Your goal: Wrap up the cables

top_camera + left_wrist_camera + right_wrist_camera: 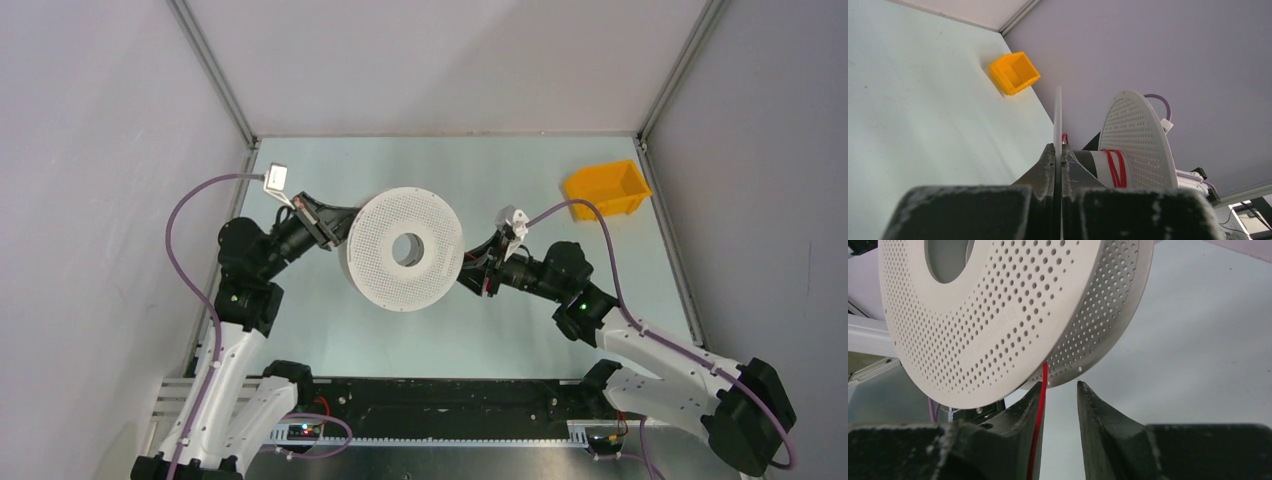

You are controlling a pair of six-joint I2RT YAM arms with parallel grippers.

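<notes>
The pale grey perforated spool (405, 248) is held off the table between both arms. My left gripper (343, 228) is shut on the thin edge of one spool flange (1058, 117), with the jaws (1058, 150) pressed on either side of it. A few turns of thin red cable (1115, 167) lie around the hub. My right gripper (472, 272) is at the spool's right rim. In the right wrist view its jaws (1060, 386) stand open just under the spool (998, 315). The red cable (1040, 405) runs down from between the flanges along the inside of the left finger.
An orange bin (607, 188) sits at the table's back right corner and also shows in the left wrist view (1014, 72). Grey enclosure walls close in the table on three sides. Lilac arm cables (185, 250) loop beside each arm.
</notes>
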